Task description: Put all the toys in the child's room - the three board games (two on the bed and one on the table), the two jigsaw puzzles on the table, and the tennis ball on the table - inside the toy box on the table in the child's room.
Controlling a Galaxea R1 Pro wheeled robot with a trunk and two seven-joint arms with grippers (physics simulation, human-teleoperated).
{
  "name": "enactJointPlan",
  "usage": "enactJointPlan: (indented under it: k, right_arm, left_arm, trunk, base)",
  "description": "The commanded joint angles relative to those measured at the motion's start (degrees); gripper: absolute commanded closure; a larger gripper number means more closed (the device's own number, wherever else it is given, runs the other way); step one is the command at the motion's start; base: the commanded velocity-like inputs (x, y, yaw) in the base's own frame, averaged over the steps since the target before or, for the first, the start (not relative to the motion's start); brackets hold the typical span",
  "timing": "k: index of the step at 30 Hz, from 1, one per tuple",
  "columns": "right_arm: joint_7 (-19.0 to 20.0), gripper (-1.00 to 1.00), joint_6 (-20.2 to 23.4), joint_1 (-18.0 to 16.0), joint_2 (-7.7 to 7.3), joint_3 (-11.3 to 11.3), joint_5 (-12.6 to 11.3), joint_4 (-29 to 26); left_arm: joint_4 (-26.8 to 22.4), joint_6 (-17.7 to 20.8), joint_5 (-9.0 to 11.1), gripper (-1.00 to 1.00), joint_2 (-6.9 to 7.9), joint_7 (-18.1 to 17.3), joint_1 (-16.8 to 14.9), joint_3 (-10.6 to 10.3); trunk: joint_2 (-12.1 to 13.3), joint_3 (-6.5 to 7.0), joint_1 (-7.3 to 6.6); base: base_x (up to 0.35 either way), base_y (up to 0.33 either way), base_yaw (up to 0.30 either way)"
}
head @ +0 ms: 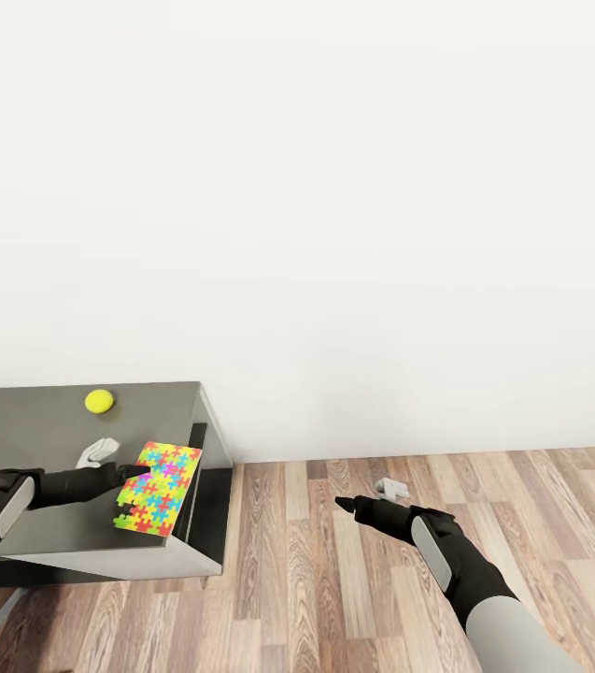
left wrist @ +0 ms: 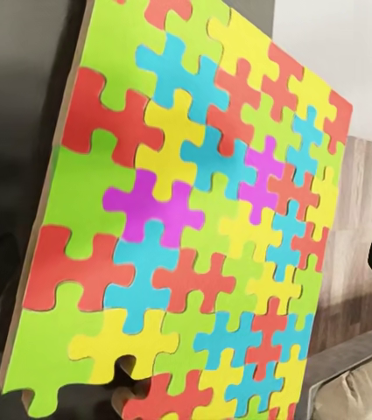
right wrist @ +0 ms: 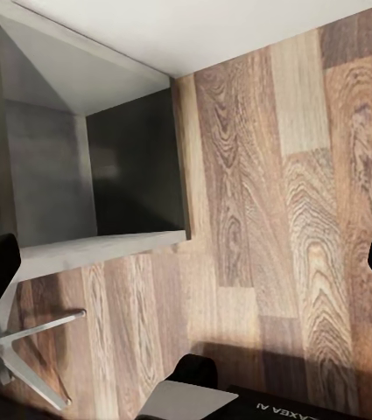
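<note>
Item: jigsaw puzzle (head: 158, 488), one thin rectangular sheet of interlocking pieces in yellow, green, blue, red and pink. Location: over the near right corner of the grey table (head: 35, 430), tilted up off the top, clasped at its left edge by the left gripper (head: 134, 471). From the left wrist, the jigsaw puzzle (left wrist: 194, 219) shows a brown backing edge.

Handling, as judged: light, stiff enough to stay flat, but thin; pieces may part if bent. Best held at an edge, kept level.

Item: tennis ball (head: 99, 401), small, yellow-green, farther back on the table, apart from the sheet. Likely to roll.

Item: right gripper (head: 346, 506), over the wood floor (head: 521, 523) right of the table, fingers spread, holding nothing.

Not made out: a small white object (head: 97, 452) on the table just left of the sheet.
</note>
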Motion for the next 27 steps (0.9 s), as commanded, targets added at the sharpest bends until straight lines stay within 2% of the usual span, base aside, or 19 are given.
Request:
enactJointPlan:
  k: [1,27]
  right_arm:
    - [0.0,-1.0,0.3,0.0,-0.01,0.0,-0.3,-0.1]
    - [0.0,-1.0,0.3,0.0,-0.09,0.0,-0.3,-0.1]
  left_arm:
    - [0.0,0.4,0.1,-1.0,-0.06,-0.1,0.0,0.1]
    - [0.0,0.3,0.1,-1.0,-1.08,-0.3,-0.1,0.1]
  trunk:
    - [-0.1,-0.09,0.03]
    - [-0.1,-0.09,0.03]
  base:
    - [0.0,0.0,0.0]
    - [0.0,0.0,0.0]
